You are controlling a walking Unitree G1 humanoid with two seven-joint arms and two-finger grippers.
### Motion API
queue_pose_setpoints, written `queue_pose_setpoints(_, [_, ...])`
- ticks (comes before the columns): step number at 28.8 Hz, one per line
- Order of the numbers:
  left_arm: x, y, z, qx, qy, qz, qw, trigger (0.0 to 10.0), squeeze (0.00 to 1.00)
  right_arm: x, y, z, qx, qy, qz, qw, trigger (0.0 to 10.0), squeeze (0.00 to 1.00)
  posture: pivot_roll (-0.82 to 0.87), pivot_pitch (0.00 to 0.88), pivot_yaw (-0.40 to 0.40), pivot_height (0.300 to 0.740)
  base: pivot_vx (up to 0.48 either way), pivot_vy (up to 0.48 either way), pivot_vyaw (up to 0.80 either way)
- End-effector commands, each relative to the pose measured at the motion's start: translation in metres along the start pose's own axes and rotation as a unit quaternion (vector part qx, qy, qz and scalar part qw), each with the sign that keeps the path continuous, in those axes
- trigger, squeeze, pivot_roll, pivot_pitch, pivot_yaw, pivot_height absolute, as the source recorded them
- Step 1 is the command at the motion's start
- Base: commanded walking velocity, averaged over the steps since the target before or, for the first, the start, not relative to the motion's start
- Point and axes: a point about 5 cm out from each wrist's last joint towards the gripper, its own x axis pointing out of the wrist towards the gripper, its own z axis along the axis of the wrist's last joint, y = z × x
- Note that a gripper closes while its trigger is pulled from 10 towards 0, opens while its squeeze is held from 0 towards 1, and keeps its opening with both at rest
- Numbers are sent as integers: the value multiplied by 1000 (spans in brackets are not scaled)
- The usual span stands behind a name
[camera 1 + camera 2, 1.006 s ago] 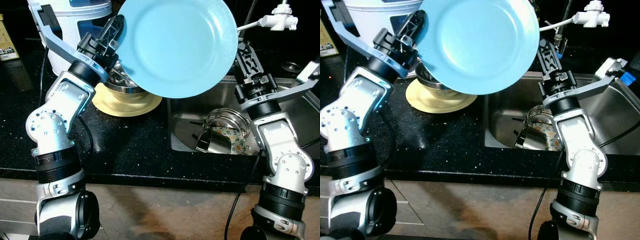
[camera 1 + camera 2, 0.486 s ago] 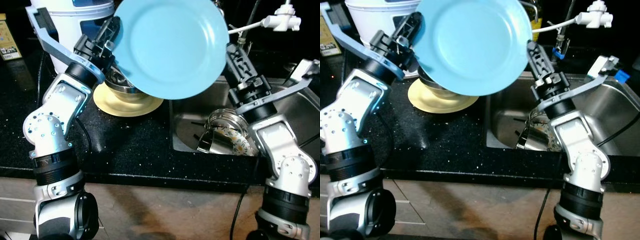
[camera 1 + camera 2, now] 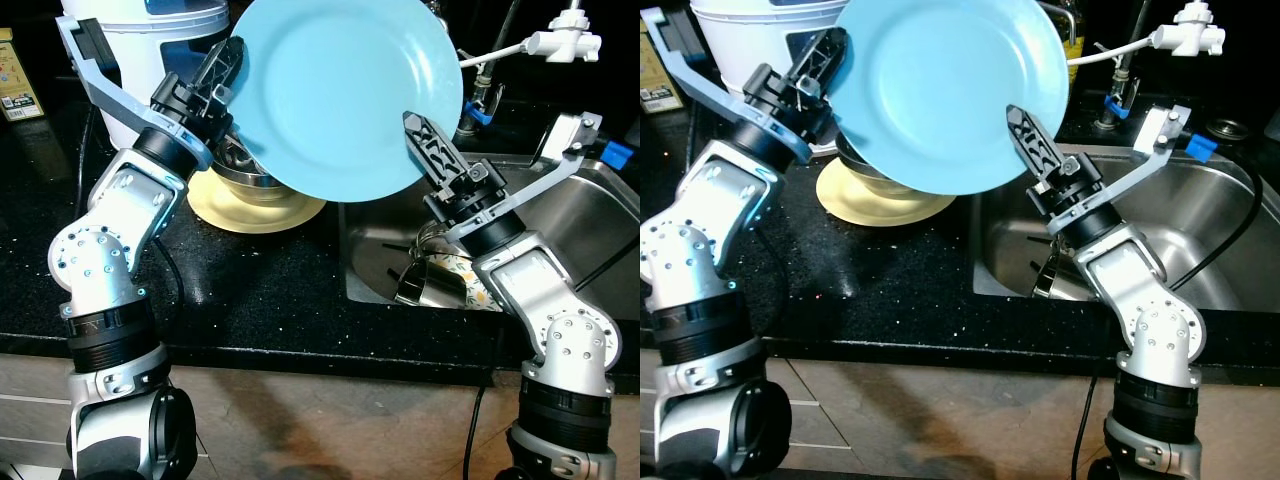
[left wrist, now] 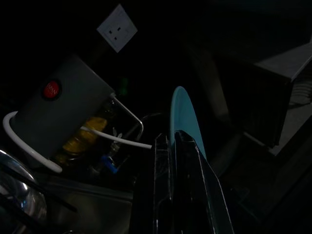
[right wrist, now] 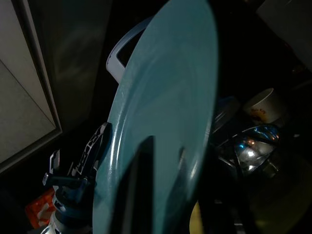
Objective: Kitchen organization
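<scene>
A large light-blue plate is held up on edge above the counter, its face toward me. My left gripper is shut on its left rim; the left wrist view shows the two fingers clamped on the thin blue edge of the plate. My right gripper is at the plate's lower right rim, over the sink. One black finger lies across the plate's face. In the right wrist view the plate stands close ahead, with the dark fingers spread apart on either side of its rim.
Below the plate a steel bowl sits on a yellow plate on the black counter. A white container stands behind. The steel sink holds steel pots and a patterned dish. A white tap reaches over it.
My right gripper has swung left, from beside the plate's right rim to across its lower right face. The plate and the left arm have hardly moved.
</scene>
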Motion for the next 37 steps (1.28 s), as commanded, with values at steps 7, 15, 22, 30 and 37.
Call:
queue_pose_setpoints(7, [-4, -1, 0, 39, 18, -4, 999, 0, 0, -3, 2, 1, -5, -2, -2, 1000, 0, 0, -30, 158, -5, 740, 0, 0, 0])
queue_pose_setpoints(15, [-4, 2, -7, 55, 34, 10, 998, 10000, 1000, -2, 0, 6, -2, -17, -9, 1000, 0, 0, -29, 157, -6, 740, 0, 0, 0])
queue_pose_setpoints(22, [-5, 8, 0, 43, 12, 24, 999, 10000, 0, -4, -4, 17, -1, -41, -22, 999, 0, 0, -30, 154, -4, 740, 0, 0, 0])
queue_pose_setpoints(30, [-8, 0, 5, 0, 1, -22, 1000, 10000, 0, -20, -31, 59, -48, -119, -100, 987, 0, 0, -26, 142, -10, 740, 0, 0, 0])
queue_pose_setpoints(37, [-16, -11, -19, 109, 97, -56, 988, 10000, 0, -37, -41, 97, -225, -140, -175, 948, 1373, 0, -25, 133, -11, 740, 0, 0, 0])
